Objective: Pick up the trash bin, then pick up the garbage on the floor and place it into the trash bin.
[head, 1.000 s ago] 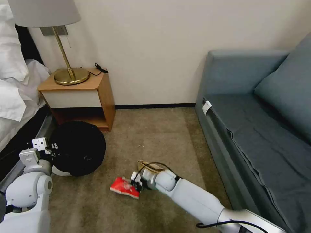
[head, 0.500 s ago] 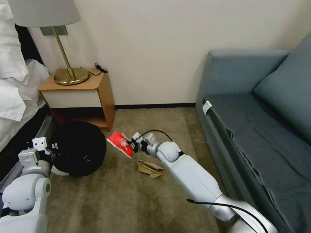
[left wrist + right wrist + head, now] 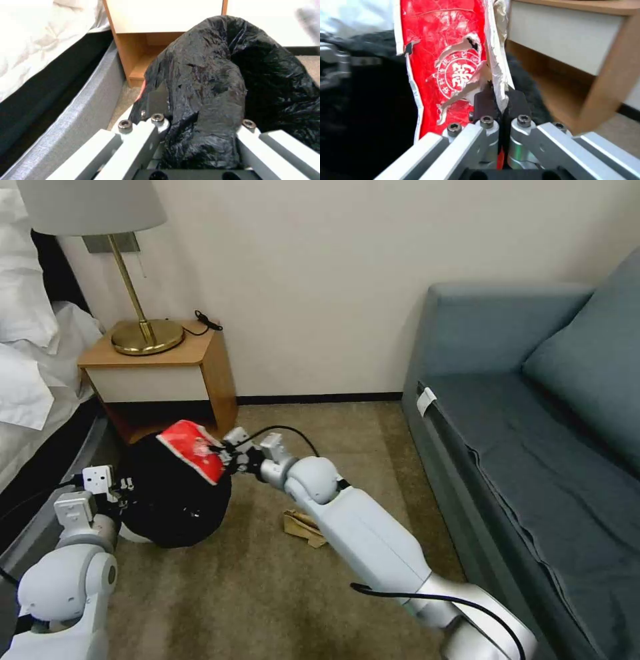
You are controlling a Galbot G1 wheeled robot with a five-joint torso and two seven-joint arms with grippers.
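Observation:
The trash bin (image 3: 175,501), white with a crinkly black bag, is held off the carpet by my left gripper (image 3: 119,492), which is shut on its bagged rim (image 3: 203,130). My right gripper (image 3: 225,457) is shut on the edge of a flat red packet (image 3: 193,449), a piece of the garbage, and holds it over the bin's black opening. The right wrist view has the torn red packet (image 3: 448,65) pinched between the black pads (image 3: 483,103). A crumpled tan paper bag (image 3: 303,527) lies on the carpet, partly hidden behind my right arm.
A wooden nightstand (image 3: 167,380) with a brass lamp (image 3: 137,323) stands just behind the bin. The bed and its grey frame (image 3: 73,117) run along the left. A blue sofa (image 3: 533,447) fills the right side. Open carpet (image 3: 267,593) lies between.
My right gripper lifted the red packet off the carpet and carried it left, up over the bin. The bin in my left gripper shifted slightly right. The paper bag stayed on the floor.

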